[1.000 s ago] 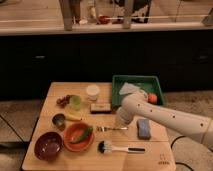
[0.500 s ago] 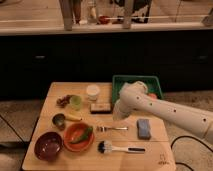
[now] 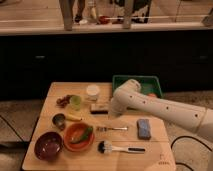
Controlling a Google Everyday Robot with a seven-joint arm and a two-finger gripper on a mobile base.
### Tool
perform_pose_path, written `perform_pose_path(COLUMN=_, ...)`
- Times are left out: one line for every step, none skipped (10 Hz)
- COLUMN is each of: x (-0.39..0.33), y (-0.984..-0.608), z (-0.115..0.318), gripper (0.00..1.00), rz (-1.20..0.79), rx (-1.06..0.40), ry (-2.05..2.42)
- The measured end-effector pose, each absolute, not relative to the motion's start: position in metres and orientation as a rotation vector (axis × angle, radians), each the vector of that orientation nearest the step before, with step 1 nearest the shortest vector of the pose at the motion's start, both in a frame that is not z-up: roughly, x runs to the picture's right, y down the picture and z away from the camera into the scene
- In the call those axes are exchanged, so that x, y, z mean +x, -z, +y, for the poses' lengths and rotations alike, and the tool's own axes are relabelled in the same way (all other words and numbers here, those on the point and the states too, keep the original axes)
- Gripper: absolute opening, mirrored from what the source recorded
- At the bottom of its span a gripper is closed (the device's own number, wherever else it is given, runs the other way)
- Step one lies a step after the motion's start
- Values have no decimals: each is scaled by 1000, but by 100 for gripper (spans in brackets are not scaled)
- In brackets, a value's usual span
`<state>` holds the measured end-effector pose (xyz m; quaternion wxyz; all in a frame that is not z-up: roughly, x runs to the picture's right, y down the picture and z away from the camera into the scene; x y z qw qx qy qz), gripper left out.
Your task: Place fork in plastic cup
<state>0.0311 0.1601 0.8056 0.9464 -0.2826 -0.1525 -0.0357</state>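
The fork (image 3: 111, 128) is small and silver and lies flat on the wooden table (image 3: 160, 155), handle pointing right, just left of a blue sponge. A pale green see-through plastic cup (image 3: 75, 102) stands upright at the back left. My gripper (image 3: 110, 114) hangs at the end of the white arm that reaches in from the right. It is just above and behind the fork, and right of the cup. The fork is not held.
A black-and-white brush with a dark head (image 3: 120, 148) lies in front of the fork. Also on the table are a blue sponge (image 3: 144, 128), green bin (image 3: 137, 84), white cup (image 3: 92, 91), dark bar (image 3: 99, 108), orange plate (image 3: 78, 136), maroon bowl (image 3: 48, 145), small metal cup (image 3: 59, 120) and red grapes (image 3: 63, 100).
The arm and gripper have moved left and slightly toward the back of the table. The fork has stayed where it was.
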Motion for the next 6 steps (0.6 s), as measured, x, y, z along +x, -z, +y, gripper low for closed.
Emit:
perform_pose_path(x=31, y=-807, z=163, gripper=39, rz=-308, rx=-589, ry=75)
perform_pose_path(x=37, y=-809, z=167, gripper=48, rz=-305, rx=-608, ry=75)
perform_pose_path(x=43, y=-811, z=172, gripper=57, rz=-301, rx=-629, ry=77)
perform_pose_path(x=49, y=-814, z=178, gripper=67, rz=-291, rx=-652, ry=74)
perform_pose_path(x=51, y=-816, z=182, gripper=77, rz=-287, rx=-665, ry=72)
perform_pose_path(x=51, y=-819, z=185, gripper=80, rz=-282, rx=-677, ry=70)
